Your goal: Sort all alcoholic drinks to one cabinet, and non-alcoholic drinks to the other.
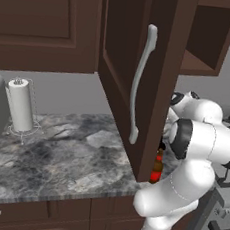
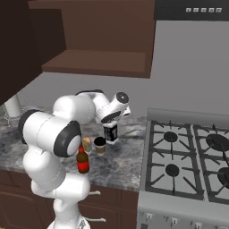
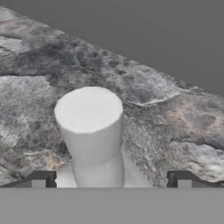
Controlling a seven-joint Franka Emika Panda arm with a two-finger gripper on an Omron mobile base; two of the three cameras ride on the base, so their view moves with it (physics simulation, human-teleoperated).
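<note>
Hand view: white bottle [image 3: 92, 131] stands upright at frame centre, its cap between the two finger tips [image 3: 42, 179]. Gripper [image 3: 111, 180] jaws spread wide, clear of the neck on both sides.

Right base view, left to right: brown bottle, yellow can [image 2: 86, 144], coffee cup [image 2: 99, 145], then white bottle under the hand, all on the grey marble counter [image 2: 120, 163]. Stove [image 2: 188, 156] at right; open cabinet [image 2: 98, 40] above.

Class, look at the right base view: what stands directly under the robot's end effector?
The white bottle with a black label stands on the grey marbled stone counter, below the open end effector. The hand view shows its white cap; the hand hides its neck in the right base view.
</note>
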